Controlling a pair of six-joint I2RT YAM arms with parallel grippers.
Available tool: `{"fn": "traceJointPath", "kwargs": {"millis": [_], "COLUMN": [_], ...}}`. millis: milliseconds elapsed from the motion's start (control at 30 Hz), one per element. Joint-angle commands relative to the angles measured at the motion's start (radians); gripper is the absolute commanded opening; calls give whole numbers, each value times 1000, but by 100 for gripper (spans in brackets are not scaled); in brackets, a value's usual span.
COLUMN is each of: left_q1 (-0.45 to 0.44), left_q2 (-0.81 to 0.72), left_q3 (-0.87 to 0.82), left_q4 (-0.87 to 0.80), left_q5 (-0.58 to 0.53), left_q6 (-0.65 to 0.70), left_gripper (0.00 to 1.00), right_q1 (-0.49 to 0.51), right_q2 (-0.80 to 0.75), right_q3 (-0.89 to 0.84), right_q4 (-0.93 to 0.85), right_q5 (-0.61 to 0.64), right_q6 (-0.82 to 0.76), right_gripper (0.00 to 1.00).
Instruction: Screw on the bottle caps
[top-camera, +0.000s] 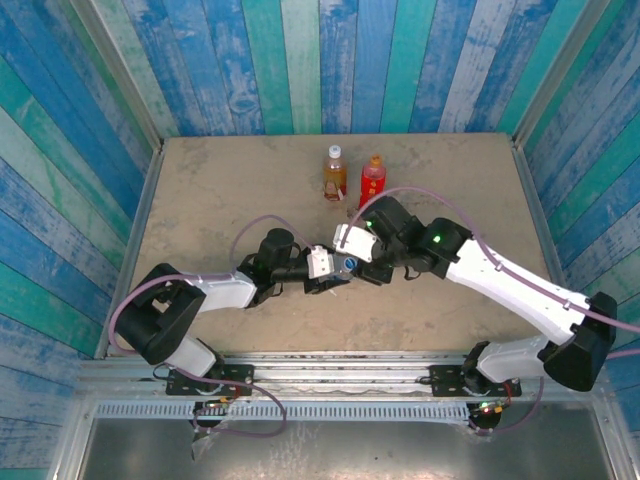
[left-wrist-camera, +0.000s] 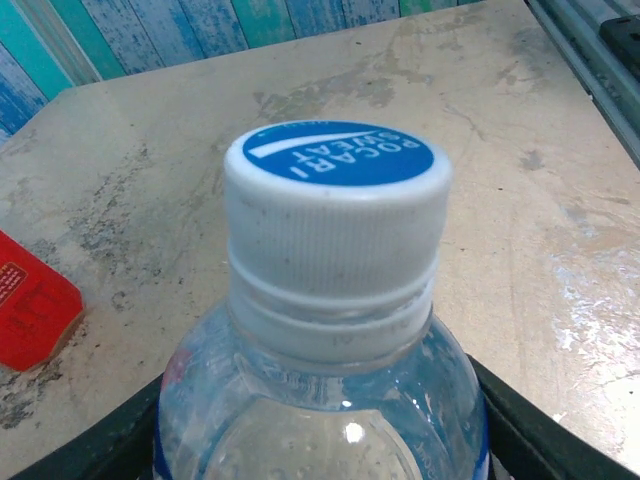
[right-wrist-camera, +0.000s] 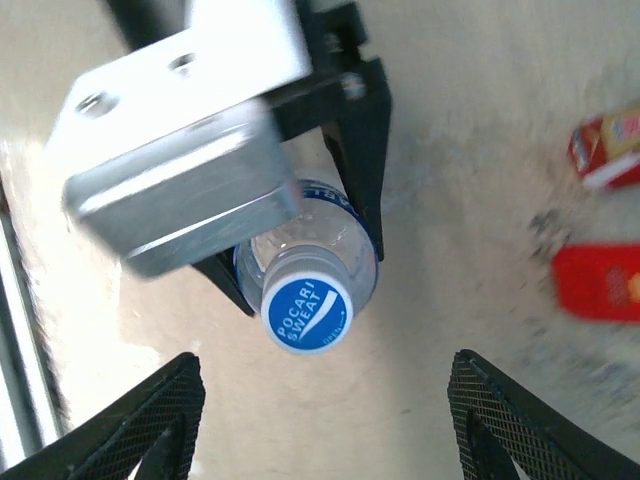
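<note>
A beige, stained desk (top-camera: 220, 200) stands between blue and teal painted wooden plank walls (top-camera: 300, 60); a grey metal rail (top-camera: 340, 358) lines its near edge.

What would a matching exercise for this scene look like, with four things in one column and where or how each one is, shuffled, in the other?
Things
1. amber tea bottle
2. red drink bottle
3. clear bottle
4. right gripper

States
A. clamped in the left gripper
B. open, clear of the blue cap
C. stands at the far side, wearing an orange cap
D. stands at the far side, wearing a white cap

Pairs: 1-D, 2-C, 3-A, 4-B
</note>
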Motion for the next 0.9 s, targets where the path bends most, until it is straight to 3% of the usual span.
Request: {"fn": "traceJointPath", "kwargs": {"millis": [0, 133, 600, 867], "left_q1": [-3, -4, -3, -3], "left_q2": [-26, -26, -9, -10], "left_q3": [36, 32, 52, 55], "left_q4": [-31, -17, -56, -66], "left_q5": [37, 42, 69, 66], "left_q6": [16, 10, 14, 14], "left_gripper": [62, 62, 62, 62], "right_q1": [3, 4, 4, 3], "right_q2": [-7, 10, 104, 126], "right_q3": [-34, -21, 6, 22], "right_q4": [-62, -31, 4, -21], "right_q5": [-33, -17, -49, -49], "right_q6": [-437, -537, -533, -500], "right_gripper": [65, 62, 46, 26]}}
